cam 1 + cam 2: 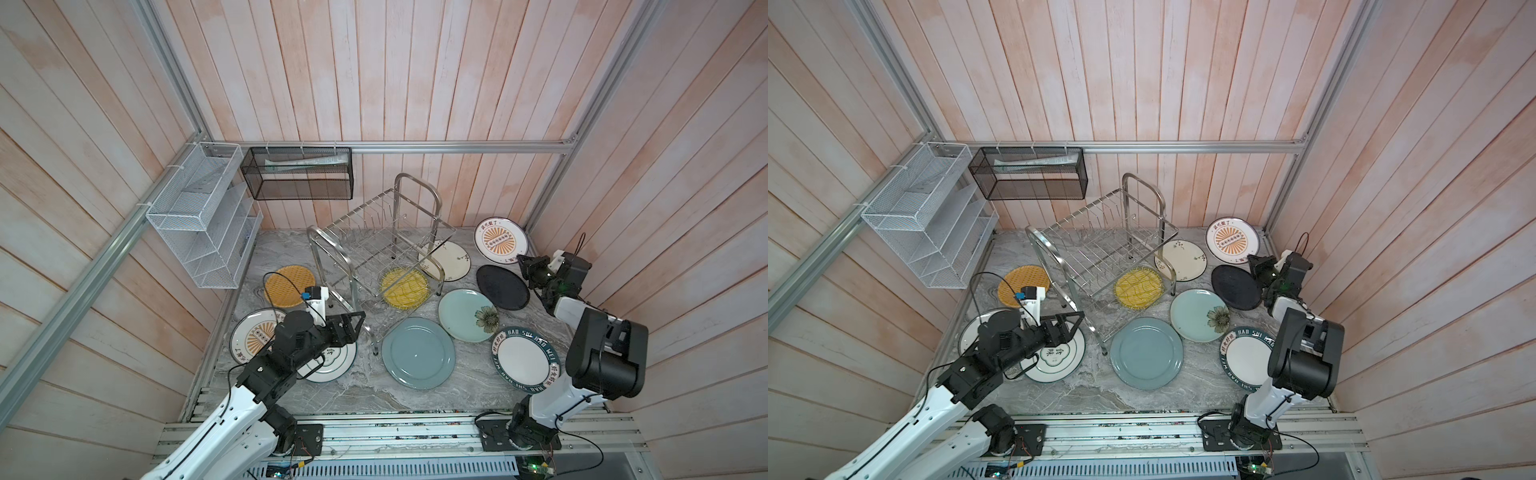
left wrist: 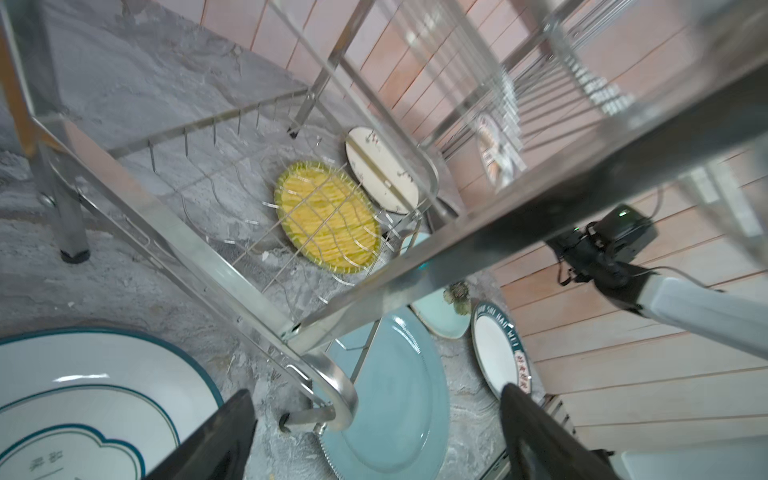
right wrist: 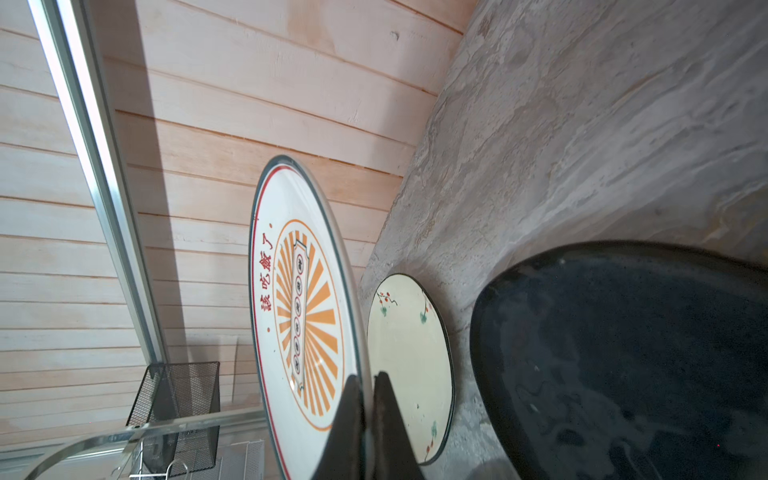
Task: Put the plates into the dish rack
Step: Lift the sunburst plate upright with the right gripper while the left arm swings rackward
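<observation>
A two-armed robot works at a grey marble tabletop (image 1: 374, 399) strewn with flat dinner plates. The steel dish rack (image 1: 376, 249) stands mid-tabletop, and no plate stands upright in its slots.

The right gripper (image 3: 365, 380) has its jaws pinched narrow on the rim of a sunburst plate (image 3: 307, 316). That plate is tipped on edge near the back right corner, beside the cream plate (image 3: 409, 365) and the black plate (image 3: 623, 365). The left gripper (image 2: 374, 390) has wide jaws and holds nothing. The rack's arched front foot sits between them, above the grey-blue plate (image 2: 399, 415).

Likely risks:
- **Slipping plate:** the grip catches only a sliver of glazed rim. The plate may pivot or slip out when lifted and drop onto the black or cream plate.
- **Shoved rack:** the open left jaws sit so close to the rack's tube that a small move may shove the rack.

Hard to make out:
- The left wrist view is blurred.
- The yellow plate (image 1: 404, 287) shows through the lower wires. Whether it lies on that tier or on the tabletop beneath cannot be told.
- The left arm (image 1: 266, 365) hides part of a second sunburst plate (image 1: 249, 338) and of a quatrefoil plate (image 1: 1054, 361).
- Whether the held plate's lower edge touches the tabletop is unclear.
</observation>
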Available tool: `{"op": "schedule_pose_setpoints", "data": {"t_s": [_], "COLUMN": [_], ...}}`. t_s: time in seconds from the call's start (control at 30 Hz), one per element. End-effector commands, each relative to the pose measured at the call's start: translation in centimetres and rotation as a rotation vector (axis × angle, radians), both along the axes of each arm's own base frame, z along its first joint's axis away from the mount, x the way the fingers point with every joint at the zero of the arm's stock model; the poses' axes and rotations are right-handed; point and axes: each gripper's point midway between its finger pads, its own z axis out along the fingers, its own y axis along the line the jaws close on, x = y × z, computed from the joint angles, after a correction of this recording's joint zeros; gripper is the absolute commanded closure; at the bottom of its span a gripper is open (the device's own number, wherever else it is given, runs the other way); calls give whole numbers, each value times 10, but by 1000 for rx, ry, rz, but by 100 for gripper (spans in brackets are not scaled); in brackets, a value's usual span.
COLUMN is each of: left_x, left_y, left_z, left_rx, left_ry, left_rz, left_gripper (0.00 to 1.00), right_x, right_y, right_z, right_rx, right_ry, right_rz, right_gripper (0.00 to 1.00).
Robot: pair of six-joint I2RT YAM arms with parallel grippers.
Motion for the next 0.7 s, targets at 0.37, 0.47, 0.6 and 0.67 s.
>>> {"op": "schedule_pose_setpoints", "data": {"t_s": [0.37, 0.47, 0.6, 0.67], "left_x": [58, 68, 86, 96], "left_y": [36, 42, 53, 58], "left_z": [-47, -52, -50, -46], "left_rx": [83, 66, 37, 60], "left_ry": [105, 136, 130, 110], "left_rz": [481, 494, 484, 472], "left_gripper": [8, 8, 8, 8], "right_x": [-33, -36, -42, -44], "right_y": [33, 39, 47, 50], "right_z": [26, 27, 28, 28], "right_rx": [-23, -23, -27, -33], "right_ry": [-52, -53, -52, -49], "right_rz": [70, 82, 97, 99], "right_gripper": [100, 100, 100, 100]}}
